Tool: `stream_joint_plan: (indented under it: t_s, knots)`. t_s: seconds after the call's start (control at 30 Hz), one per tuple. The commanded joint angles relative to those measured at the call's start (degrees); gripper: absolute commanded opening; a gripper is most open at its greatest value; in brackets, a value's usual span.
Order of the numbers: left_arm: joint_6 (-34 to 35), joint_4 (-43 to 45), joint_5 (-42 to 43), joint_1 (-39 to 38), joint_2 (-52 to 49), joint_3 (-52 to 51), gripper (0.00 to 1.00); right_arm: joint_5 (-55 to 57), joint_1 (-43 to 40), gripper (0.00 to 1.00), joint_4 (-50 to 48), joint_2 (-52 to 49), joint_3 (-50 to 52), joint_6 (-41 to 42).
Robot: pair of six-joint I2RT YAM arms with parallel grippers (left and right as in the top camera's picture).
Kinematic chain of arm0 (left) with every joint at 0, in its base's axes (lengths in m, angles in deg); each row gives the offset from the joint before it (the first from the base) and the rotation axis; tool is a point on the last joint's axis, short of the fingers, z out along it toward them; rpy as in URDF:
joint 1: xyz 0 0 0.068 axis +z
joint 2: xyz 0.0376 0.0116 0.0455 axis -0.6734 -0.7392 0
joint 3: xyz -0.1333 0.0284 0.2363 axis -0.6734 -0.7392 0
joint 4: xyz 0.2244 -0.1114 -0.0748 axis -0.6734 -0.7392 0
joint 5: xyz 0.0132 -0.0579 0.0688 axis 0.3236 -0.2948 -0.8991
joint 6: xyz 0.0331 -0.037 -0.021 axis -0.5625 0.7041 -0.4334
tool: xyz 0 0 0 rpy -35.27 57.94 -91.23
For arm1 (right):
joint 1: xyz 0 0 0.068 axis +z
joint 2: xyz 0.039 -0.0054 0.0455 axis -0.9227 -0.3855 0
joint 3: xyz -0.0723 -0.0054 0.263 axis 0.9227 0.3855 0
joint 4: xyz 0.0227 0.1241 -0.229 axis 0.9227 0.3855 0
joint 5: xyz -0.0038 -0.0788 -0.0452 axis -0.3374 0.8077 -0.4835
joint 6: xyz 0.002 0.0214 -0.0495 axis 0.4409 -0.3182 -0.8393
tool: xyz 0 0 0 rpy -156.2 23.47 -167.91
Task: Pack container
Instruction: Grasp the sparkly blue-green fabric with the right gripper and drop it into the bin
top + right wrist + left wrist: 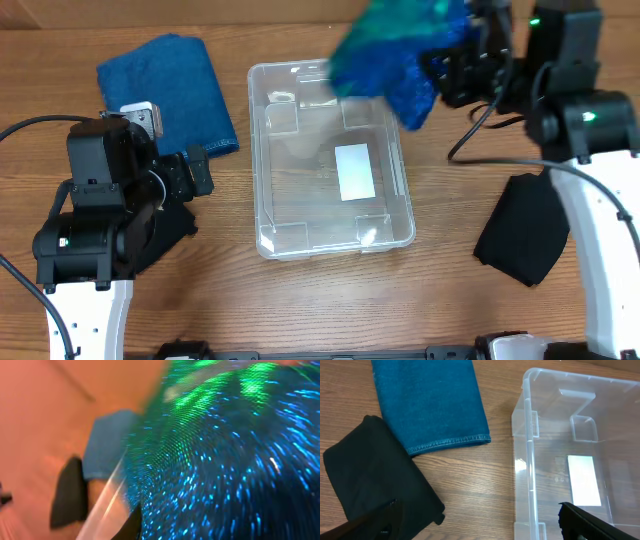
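The container, a white label on its bottom, sits mid-tabletop between the two arms. Over its far right corner the right hand is clenched on a blue-green cloth, which is up in the air and blurred. The left hand hangs released, fingers wide apart, over a black cloth beside a folded blue towel, while a second black cloth lies right of the container.

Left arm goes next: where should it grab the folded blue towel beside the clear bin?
Probably the stitched hem of the folded blue towel, its edge nearest the left arm, from straight above: it lies flat, so fingers can only pinch an edge.
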Motion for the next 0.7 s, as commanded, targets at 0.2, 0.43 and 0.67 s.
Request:
stream_joint_plan:
  t_s: [0.2, 0.43, 0.67]
  knots:
    - [-1.1, 0.0, 0.6, -0.3, -0.8, 1.4, 1.00, 6.1, 16.8, 0.04, -5.2, -20.7, 0.1, -20.2]
    - [-1.0, 0.0, 0.6, -0.3, -0.9, 1.4, 1.00, 26.7, 16.8, 1.00, -8.3, -27.0, -1.0, -9.2]
    - [-1.1, 0.0, 0.6, -0.3, -0.9, 1.4, 1.00, 52.0, 9.2, 1.00, -0.9, -3.8, -5.6, 12.2]
